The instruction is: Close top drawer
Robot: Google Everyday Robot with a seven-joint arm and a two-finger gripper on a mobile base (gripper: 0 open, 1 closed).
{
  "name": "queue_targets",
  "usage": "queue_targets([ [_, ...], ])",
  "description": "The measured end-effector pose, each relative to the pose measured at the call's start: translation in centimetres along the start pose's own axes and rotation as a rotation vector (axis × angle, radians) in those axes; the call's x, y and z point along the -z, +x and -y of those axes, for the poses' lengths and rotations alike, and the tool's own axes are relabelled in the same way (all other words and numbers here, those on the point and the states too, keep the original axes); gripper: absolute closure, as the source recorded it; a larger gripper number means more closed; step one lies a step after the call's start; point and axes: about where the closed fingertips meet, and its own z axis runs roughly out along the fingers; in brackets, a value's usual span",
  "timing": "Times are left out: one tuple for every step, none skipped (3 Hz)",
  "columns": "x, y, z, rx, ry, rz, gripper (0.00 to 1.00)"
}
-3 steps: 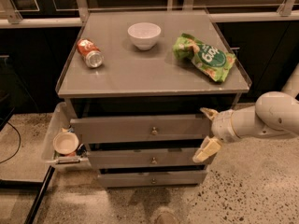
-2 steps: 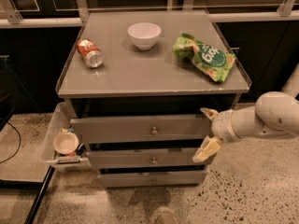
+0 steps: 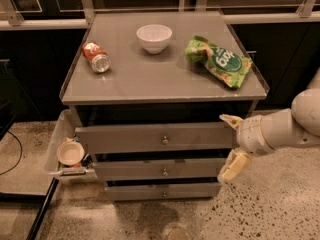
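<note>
The top drawer (image 3: 150,138) is a wide grey drawer with a small round metal knob (image 3: 165,140) mid-front. It stands pulled out a short way under the cabinet top, with a dark gap above its front panel. My gripper (image 3: 232,144) is at the right end of the drawer's front panel. Its jaws are open, one cream fingertip (image 3: 229,119) up by the panel's upper right corner and the other (image 3: 234,167) lower, beside the middle drawer. It holds nothing.
Two slimmer drawers, the middle one (image 3: 160,170) and the bottom one (image 3: 162,190), sit below. On the cabinet top (image 3: 150,79) lie a red can (image 3: 96,57), a white bowl (image 3: 154,37) and a green chip bag (image 3: 219,61). A clear bin (image 3: 56,143) holding a small bowl (image 3: 70,153) hangs at the left.
</note>
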Motion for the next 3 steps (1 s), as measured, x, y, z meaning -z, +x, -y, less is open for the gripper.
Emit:
queue_targets([
  [3.7, -1.5, -1.3, 0.042, 0.018, -0.017, 0.0],
  [7.1, -3.8, 0.3, 0.149, 0.081, -0.08, 0.0],
  [7.9, -4.5, 0.7, 0.181, 0.096, -0.1, 0.0],
])
